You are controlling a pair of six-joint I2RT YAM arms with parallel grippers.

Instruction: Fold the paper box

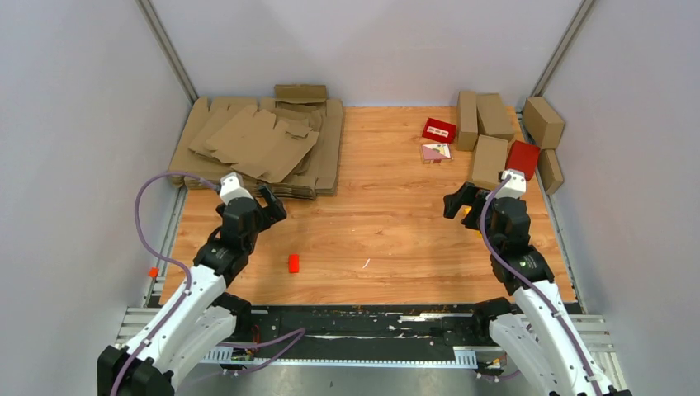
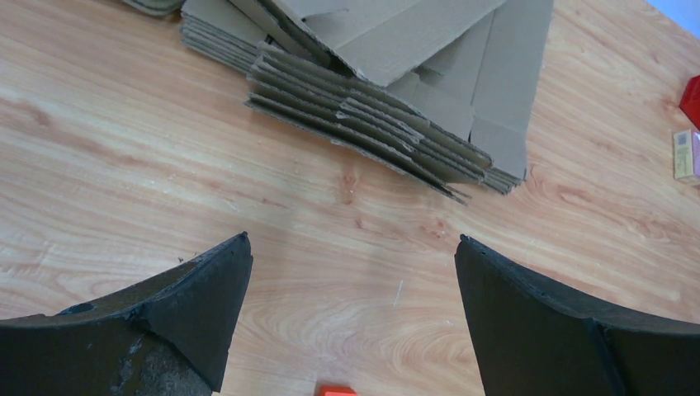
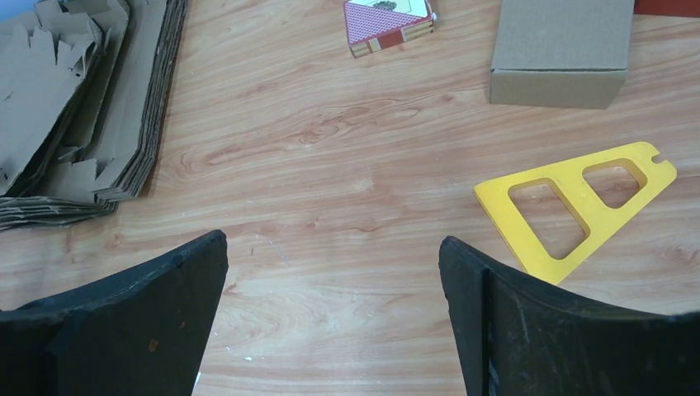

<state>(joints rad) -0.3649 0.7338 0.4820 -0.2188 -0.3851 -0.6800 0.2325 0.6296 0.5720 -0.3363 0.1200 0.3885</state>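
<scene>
Looking down from the top view: both arms are bent at the elbow and reach forward over the wooden worktop [image 1: 371, 239], wrists tipped down. Left tool [image 1: 272, 203] is over the left side, pointing toward the far left, jaws spread wide, nothing in them. Right tool [image 1: 456, 202] is over the right side, pointing inward to the left, jaws also spread, empty. Paper box sheets [image 1: 256, 140] lie flat in a loose pile at the far left corner, just beyond the left tool, untouched. Folded brown cartons [image 1: 487, 132] cluster at the far right, with red boxes [image 1: 439, 129] among them and a small patterned pack [image 1: 436, 152] beside. Small red block [image 1: 293, 262] lies alone on the worktop near the left arm.

Left wrist view: left tool [image 2: 353, 243] is wide apart, black fingers [image 2: 190, 305] at the bottom corners, bare wood between. Paper box sheets [image 2: 388, 115] are ahead, stacked edges fanned out, apart from the fingers. Red block [image 2: 337, 390] peeks in at the bottom edge.

Right wrist view: right tool [image 3: 333, 241] is wide apart, holding nothing, above the wood. Yellow triangular plate [image 3: 493, 200] with two cutouts lies flat just beside the right-hand finger. One folded carton [image 3: 561, 41] and the patterned pack [image 3: 388, 21] are farther ahead. Paper box sheets [image 3: 74, 107] are at the far left, well apart from this tool.
</scene>
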